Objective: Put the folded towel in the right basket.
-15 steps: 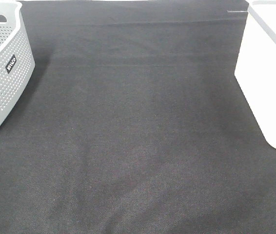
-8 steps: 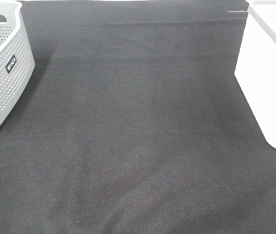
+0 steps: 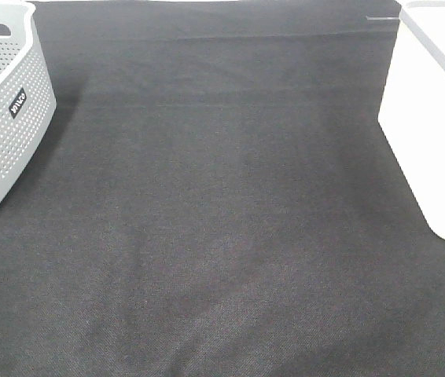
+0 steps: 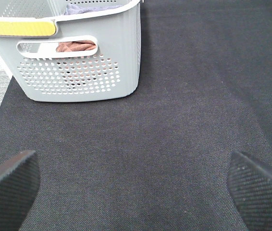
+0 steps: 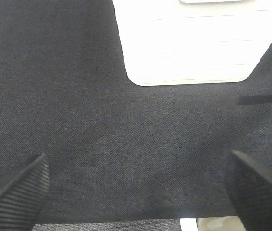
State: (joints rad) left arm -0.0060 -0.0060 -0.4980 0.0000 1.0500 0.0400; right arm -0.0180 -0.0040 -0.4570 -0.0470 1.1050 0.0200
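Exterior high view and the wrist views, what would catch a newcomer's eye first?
The grey perforated basket at the left edge and the plain white basket at the right edge flank a wide dark cloth. In the left wrist view, reddish-brown fabric shows through the grey basket's handle slot. Both claws, left and right, are open.

A grey perforated plastic basket [image 4: 78, 57] with a yellow handle [image 4: 18, 26] stands at 11 o'clock on the counter covered by black woven cloth [image 4: 174, 120]. Reddish cloth [image 4: 76, 46] shows through its slot. The gripper [image 4: 136, 187] has its jaws wide apart, holding nothing.
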